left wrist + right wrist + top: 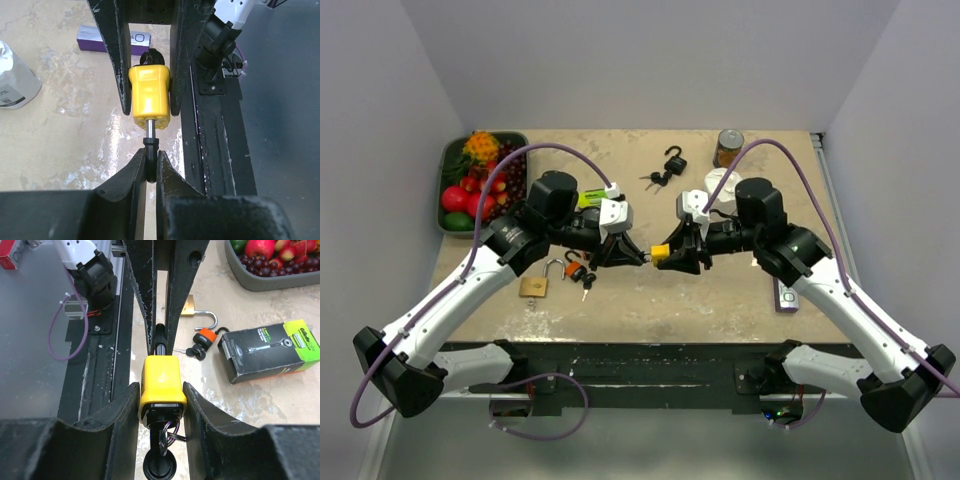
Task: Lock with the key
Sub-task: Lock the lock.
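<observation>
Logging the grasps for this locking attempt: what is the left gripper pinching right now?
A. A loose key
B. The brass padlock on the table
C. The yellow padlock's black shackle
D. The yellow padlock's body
C: in the left wrist view the left gripper has its jaws shut on the black shackle, while the right gripper clamps the body of the yellow padlock.

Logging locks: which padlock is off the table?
The yellow padlock: right gripper clamps its body, left gripper its shackle. The brass padlock, orange padlock and black padlock lie on the table.
</observation>
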You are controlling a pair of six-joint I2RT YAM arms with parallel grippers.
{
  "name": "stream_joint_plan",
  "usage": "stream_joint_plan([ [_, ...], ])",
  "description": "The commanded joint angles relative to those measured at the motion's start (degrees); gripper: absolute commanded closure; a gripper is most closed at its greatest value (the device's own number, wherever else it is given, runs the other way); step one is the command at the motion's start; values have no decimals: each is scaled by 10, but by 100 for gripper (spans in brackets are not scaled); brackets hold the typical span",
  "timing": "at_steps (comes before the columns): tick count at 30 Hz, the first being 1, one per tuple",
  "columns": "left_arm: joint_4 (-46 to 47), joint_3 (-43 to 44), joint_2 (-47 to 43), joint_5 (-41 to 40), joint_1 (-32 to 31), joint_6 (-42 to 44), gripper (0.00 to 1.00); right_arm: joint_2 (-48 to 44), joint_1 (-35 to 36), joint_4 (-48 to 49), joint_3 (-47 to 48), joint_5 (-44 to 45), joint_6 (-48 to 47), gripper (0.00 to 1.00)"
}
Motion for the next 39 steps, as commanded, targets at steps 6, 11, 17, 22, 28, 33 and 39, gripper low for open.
stream_joint_plan([
  [6, 131, 2, 12, 71, -5, -106, 100, 5, 31, 95, -3, -1, 2, 100],
  [11, 202, -12, 10, 64, -12, -156, 100, 10, 54, 130, -6, -4, 31, 100],
  [17, 244, -22, 12, 63, -24, -182, 100, 23, 81, 159, -10, -3, 51, 100],
  [22, 271, -24, 16, 60, -29, -195, 100, 38, 88, 170, -8, -11, 54, 100],
  [28, 287, -26, 19, 59, -31, -209, 100, 52, 96, 190, -7, -11, 62, 100],
  [33, 212, -32, -5, 73, 3, -145, 100, 50, 95, 95, 35, 41, 42, 90],
  [39, 87, -72, -47, 87, 92, -12, 100, 39, 65, -36, 76, 65, 2, 35],
])
